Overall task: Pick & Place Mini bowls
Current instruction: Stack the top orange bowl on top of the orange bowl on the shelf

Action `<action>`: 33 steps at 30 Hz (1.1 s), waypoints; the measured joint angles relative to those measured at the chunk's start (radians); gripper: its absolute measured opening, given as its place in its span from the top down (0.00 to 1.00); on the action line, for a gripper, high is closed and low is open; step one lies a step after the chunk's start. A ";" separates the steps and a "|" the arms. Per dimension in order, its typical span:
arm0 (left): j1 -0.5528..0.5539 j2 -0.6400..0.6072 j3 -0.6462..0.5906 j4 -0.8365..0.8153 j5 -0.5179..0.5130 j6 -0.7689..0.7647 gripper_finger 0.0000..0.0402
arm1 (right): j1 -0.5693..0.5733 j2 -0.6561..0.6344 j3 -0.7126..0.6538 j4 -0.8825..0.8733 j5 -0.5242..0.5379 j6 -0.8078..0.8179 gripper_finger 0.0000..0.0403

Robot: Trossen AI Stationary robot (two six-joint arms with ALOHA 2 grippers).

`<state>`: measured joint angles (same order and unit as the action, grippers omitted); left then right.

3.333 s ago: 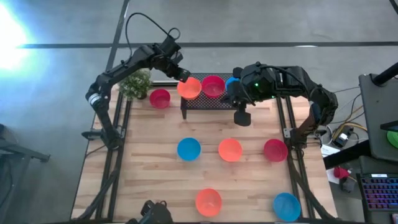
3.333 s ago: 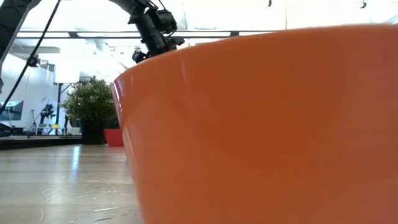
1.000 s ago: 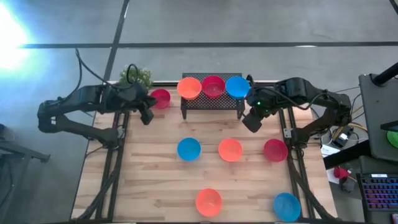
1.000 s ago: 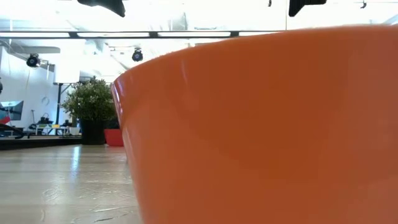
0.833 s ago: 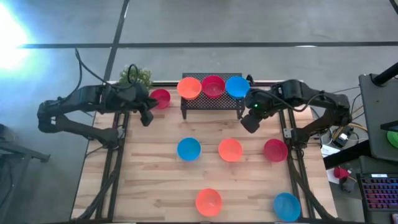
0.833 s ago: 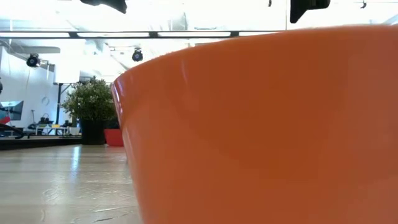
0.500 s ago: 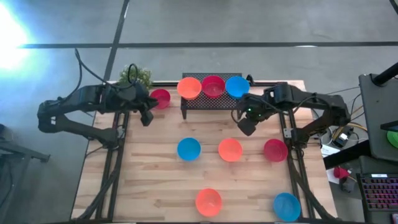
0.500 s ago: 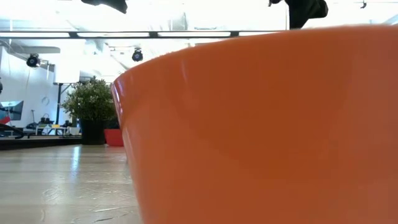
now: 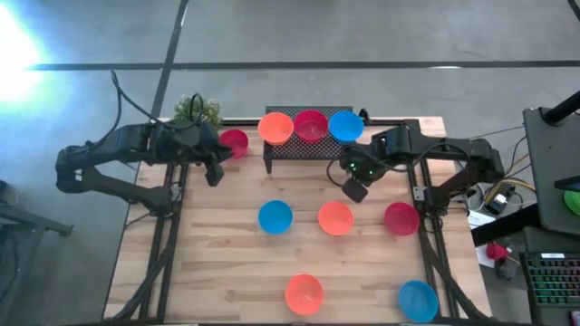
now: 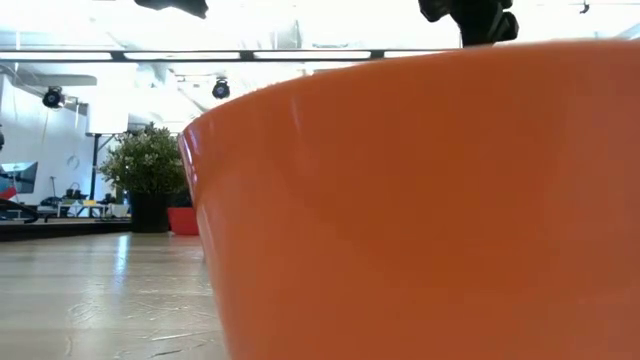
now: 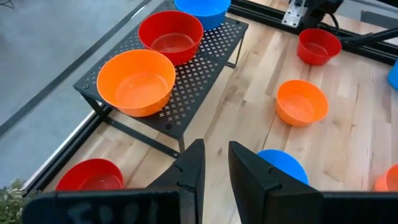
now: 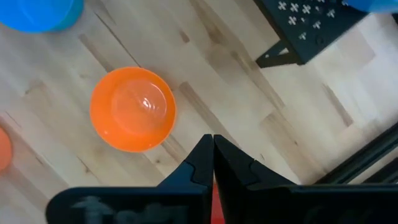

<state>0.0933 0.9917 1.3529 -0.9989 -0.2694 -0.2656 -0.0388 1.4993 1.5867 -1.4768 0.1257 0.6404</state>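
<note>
High view: I've got the black mesh rack (image 9: 309, 145) as my landmark, carrying orange (image 9: 275, 128), crimson (image 9: 311, 125) and blue (image 9: 345, 126) glossy bowls, each empty.
Low view: one orange bowl wall (image 10: 420, 210) fills my screen, smooth plastic.
Left wrist view: left gripper (image 11: 215, 163) hovers beside the rack, fingers slightly parted, gripping nothing.
Right wrist view: right gripper (image 12: 213, 155) in front of the rack, fingers pressed together, empty; an orange bowl (image 12: 132, 109) sits on the wood table (image 12: 236, 93) below.

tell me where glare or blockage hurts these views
High view: a blown-out white glare sits at the upper left corner, off the table. Low view: an orange bowl right at the lens blocks most of the frame, and the bright ceiling is washed out. Both wrist views are evenly lit.
</note>
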 joint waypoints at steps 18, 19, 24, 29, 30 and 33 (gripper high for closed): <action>0.000 0.006 0.000 -0.001 0.003 0.034 0.84 | 0.003 0.043 0.000 0.026 -0.006 -0.013 0.82; 0.000 0.006 0.000 -0.001 0.003 0.034 0.84 | 0.003 0.043 0.000 0.027 -0.006 -0.012 0.80; 0.000 0.006 0.000 -0.001 0.003 0.035 0.84 | 0.003 0.043 0.000 0.038 -0.003 -0.005 0.72; 0.000 0.006 0.000 -0.001 0.003 0.035 0.84 | 0.003 0.043 0.000 0.050 -0.003 0.006 0.64; 0.000 0.006 0.000 -0.001 0.003 0.035 0.84 | 0.003 0.043 0.000 0.050 -0.003 0.006 0.63; 0.000 0.006 0.000 -0.001 0.003 0.035 0.84 | 0.003 0.043 0.000 0.050 -0.003 0.004 0.61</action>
<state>0.0933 0.9977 1.3533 -1.0000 -0.2665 -0.2306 -0.0353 1.5425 1.5867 -1.4269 0.1226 0.6448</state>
